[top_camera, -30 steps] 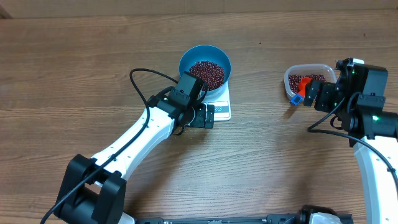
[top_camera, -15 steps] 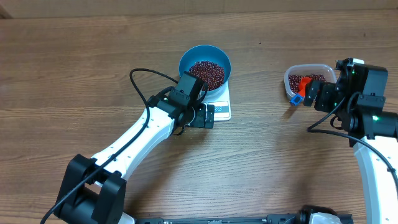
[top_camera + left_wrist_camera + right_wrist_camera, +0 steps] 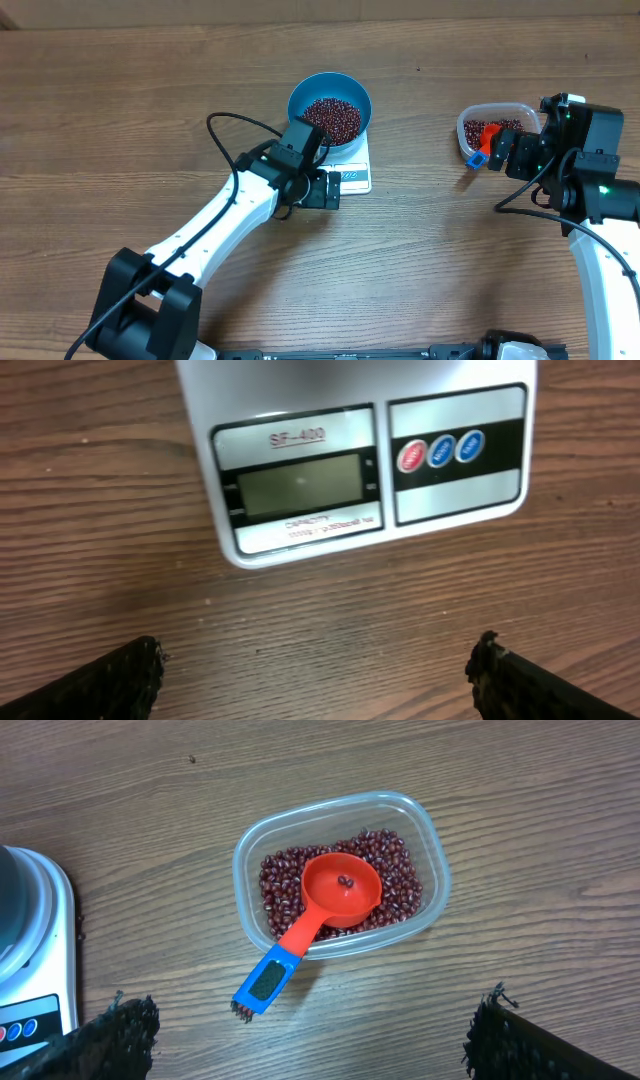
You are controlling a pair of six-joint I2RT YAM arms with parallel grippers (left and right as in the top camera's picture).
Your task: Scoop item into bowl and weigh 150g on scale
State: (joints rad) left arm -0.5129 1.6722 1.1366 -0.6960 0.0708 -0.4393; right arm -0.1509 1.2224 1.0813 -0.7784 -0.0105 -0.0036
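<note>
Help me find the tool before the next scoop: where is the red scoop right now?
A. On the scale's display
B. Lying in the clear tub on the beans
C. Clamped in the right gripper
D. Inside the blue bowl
B: the right wrist view shows the red scoop resting on the beans in the clear tub, its blue-tipped handle sticking out over the rim, with no finger touching it.

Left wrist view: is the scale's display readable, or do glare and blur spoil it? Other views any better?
Left wrist: scale slightly soft, no digits visible on its display, small print beneath smeared, faint glare on the white top. Overhead: evenly lit, display too small to read. Right wrist: sharp on tub and scoop, hardly any glare.
</note>
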